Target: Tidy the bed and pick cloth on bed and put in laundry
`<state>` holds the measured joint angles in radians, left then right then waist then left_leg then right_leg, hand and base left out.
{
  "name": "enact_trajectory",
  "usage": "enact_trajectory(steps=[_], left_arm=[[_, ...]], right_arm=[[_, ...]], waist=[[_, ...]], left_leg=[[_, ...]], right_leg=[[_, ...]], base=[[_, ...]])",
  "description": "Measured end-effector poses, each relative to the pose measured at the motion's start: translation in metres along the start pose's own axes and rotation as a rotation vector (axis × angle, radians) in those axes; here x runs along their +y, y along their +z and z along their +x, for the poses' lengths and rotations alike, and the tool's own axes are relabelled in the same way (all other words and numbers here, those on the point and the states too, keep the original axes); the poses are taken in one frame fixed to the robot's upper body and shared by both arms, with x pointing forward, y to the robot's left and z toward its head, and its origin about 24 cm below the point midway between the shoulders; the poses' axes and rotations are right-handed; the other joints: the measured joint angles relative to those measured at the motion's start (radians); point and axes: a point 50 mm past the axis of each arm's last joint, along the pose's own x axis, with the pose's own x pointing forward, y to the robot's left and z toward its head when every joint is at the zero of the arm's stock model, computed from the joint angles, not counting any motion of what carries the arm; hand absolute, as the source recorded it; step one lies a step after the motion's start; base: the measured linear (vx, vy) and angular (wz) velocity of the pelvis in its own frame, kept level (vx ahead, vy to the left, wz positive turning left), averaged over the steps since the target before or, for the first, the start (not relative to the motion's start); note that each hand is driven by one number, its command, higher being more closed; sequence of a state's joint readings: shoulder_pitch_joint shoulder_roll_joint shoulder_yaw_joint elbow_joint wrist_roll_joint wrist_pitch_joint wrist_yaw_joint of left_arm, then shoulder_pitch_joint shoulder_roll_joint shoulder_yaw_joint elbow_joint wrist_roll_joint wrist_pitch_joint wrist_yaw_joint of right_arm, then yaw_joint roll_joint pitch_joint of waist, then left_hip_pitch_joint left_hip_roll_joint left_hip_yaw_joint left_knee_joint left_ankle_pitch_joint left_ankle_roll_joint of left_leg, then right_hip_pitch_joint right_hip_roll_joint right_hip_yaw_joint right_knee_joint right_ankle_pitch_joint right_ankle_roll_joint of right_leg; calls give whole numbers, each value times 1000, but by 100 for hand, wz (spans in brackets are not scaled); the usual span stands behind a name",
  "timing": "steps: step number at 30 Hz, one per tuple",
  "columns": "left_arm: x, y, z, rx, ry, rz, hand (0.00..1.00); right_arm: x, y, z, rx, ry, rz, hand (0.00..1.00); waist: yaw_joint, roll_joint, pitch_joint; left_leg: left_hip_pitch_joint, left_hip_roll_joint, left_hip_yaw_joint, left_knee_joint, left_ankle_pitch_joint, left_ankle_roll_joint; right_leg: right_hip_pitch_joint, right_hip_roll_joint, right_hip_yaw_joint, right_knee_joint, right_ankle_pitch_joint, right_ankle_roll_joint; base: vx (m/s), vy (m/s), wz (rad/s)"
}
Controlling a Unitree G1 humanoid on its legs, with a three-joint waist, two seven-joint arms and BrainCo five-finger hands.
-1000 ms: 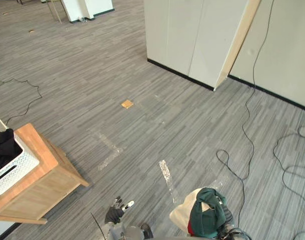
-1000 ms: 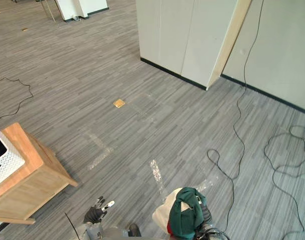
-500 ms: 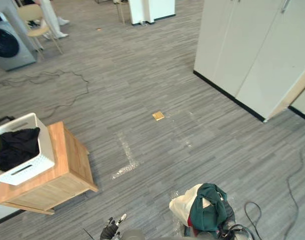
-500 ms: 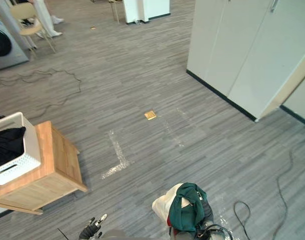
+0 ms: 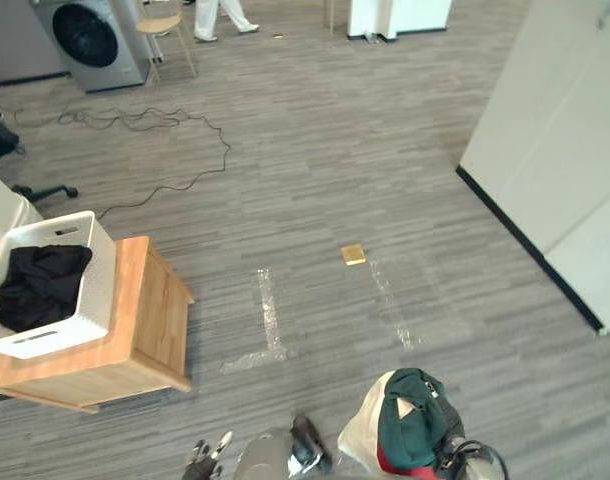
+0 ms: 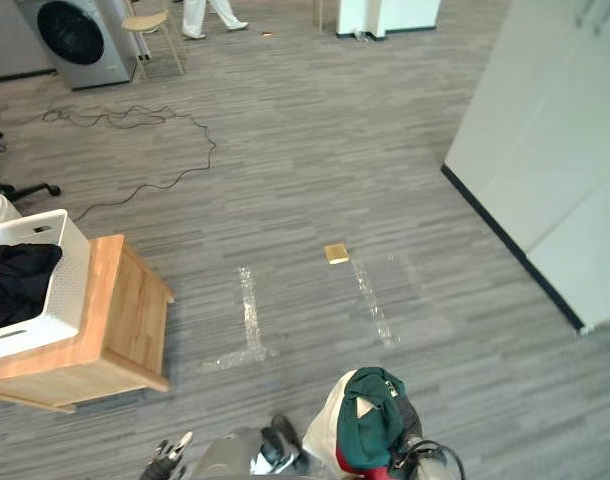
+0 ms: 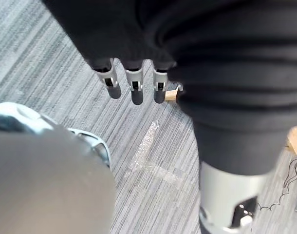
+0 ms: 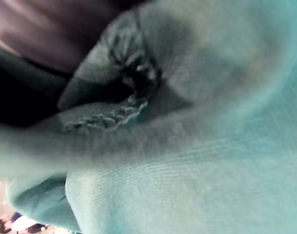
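A bundle of clothes (image 5: 410, 430), green over cream with some red, rides low at the frame's bottom on the end of my right arm. The hand is buried under it, and green knit cloth (image 8: 187, 161) presses right against the right wrist camera. My left hand (image 5: 205, 462) hangs to the left of the bundle, open and holding nothing, its fingers (image 7: 134, 90) straight above the floor. The white laundry basket (image 5: 100, 285) stands on a low wooden table (image 5: 150, 320) at the left, with a black garment (image 5: 40, 285) in it.
A washing machine (image 5: 85, 40) and a chair (image 5: 165, 30) stand at the far left, a person's legs (image 5: 220, 12) beside them. White cabinets (image 5: 555, 150) line the right. A small yellow square (image 5: 353, 254) and tape strips (image 5: 270, 320) lie on the grey floor.
The camera has swung left: the basket and table sit further into view, the washing machine has appeared, and the cabinets slid right. The bundle and left hand keep their places.
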<state>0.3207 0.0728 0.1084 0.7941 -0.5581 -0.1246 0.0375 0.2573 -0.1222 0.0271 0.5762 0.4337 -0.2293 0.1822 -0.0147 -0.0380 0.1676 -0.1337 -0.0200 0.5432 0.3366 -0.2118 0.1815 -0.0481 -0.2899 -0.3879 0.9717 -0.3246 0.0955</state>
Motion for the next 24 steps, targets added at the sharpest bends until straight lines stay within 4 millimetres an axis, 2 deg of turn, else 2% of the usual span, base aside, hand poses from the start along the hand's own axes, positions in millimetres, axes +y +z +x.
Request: enact_trajectory(steps=[1,2,3,5,6,7,9,10,11,12,13,14,15,16,17,19,21,22,24], left_arm=[[0,-1,0,9,11,20,0],[0,-2,0,24,21,42,0],[-1,-3,0,30,19,48,0],[-3,-3,0,36,8,70,0],[-5,-2,1,36,-1,88,0],[-5,-1,2,36,-4,93,0],[-3,-2,1,37,-10,92,0],[-2,-2,0,38,-8,91,0],[0,-2,-1,29,-6,87,0],[2,-2,-3,15,-4,79,0],[4,-7,-6,27,2,74,0],[3,-12,-8,36,4,58,0],[-8,-13,-8,39,-25,50,0],[-13,-16,-8,47,-41,42,0],[-17,-19,-9,53,-65,16,0],[-15,-17,-9,45,-88,29,0],[-17,-18,-9,46,-107,29,0],[-19,-16,-9,42,-117,35,0],[-19,-16,-9,40,-120,37,0]], right_arm=[[1,-4,-2,10,-10,10,100],[3,-11,-6,25,-20,24,100],[3,-12,-7,27,-24,27,100],[4,-13,-10,17,-30,31,100],[3,-13,-13,0,-33,37,100],[3,-13,-15,-6,-32,40,100],[5,-14,-20,-29,-27,68,100],[7,-14,-20,-37,-24,72,100],[12,-14,-21,-44,-8,82,100],[17,-12,-20,-47,24,72,100],[18,-13,-21,-39,37,61,100],[20,-9,-17,-42,56,48,100],[17,-7,-16,-38,47,42,100],[14,-4,-14,-43,42,33,100],[12,0,-9,-45,47,18,100],[6,4,-5,-50,21,19,100],[-4,10,-3,-70,-18,24,100],[-9,18,1,-97,-33,11,100],[-12,22,4,-103,-45,7,100]], waist=[[-3,2,8],[-5,21,29],[-6,23,30],[-27,30,33],[-27,31,34],[-26,30,35],[-26,21,43],[-26,17,40],[-24,6,34],[-22,-6,26],[-23,5,19],[-25,12,8],[-27,69,9],[-23,84,19],[-21,112,32],[-22,108,35],[-21,107,35],[-22,105,36],[-21,102,37]], left_leg=[[53,-10,-35,-22,0,-1],[142,-15,-101,-51,1,-2],[173,-14,-135,-67,1,-8],[251,-6,-247,-120,0,-46],[273,3,-299,-142,-8,-68],[279,5,-324,-150,-13,-77],[316,12,-402,-150,-50,-134],[328,16,-409,-145,-68,-149],[352,23,-430,-124,-114,-165],[377,31,-453,-96,-158,-192],[391,48,-462,-88,-177,-211],[338,83,-456,74,-188,-234],[206,165,-423,336,-135,-253],[146,209,-400,452,-74,-243],[70,278,-345,592,-44,-234],[34,295,-246,595,-44,-233],[32,283,-132,487,-47,-239],[24,238,-45,285,-43,-244],[22,196,-12,146,-38,-242]], right_leg=[[-26,-10,16,49,0,0],[-43,4,43,16,-1,1],[-52,18,58,-25,-1,1],[-98,62,109,-242,-2,-1],[-142,90,174,-391,14,14],[-168,105,214,-474,45,17],[-200,120,369,-711,188,23],[-199,118,391,-734,212,32],[-202,114,405,-710,235,24],[-201,115,387,-634,232,3],[-199,124,385,-601,248,-9],[-198,133,351,-548,248,-6],[-164,156,297,-550,233,-24],[-134,171,277,-569,226,-35],[-73,182,243,-611,216,-58],[12,168,201,-670,214,-74],[87,165,171,-741,214,-74],[133,168,141,-785,215,-74],[145,168,123,-803,214,-74]], base=[[543,148,126],[639,111,125],[613,36,145],[479,-31,146],[360,-57,124],[439,-101,125],[534,-217,118],[578,-309,115],[539,-340,99],[569,-370,85],[575,-355,80],[505,-370,89],[474,-355,89],[452,-358,71],[377,-249,45],[433,-291,54],[407,-229,44],[422,-123,37],[299,-52,32]])
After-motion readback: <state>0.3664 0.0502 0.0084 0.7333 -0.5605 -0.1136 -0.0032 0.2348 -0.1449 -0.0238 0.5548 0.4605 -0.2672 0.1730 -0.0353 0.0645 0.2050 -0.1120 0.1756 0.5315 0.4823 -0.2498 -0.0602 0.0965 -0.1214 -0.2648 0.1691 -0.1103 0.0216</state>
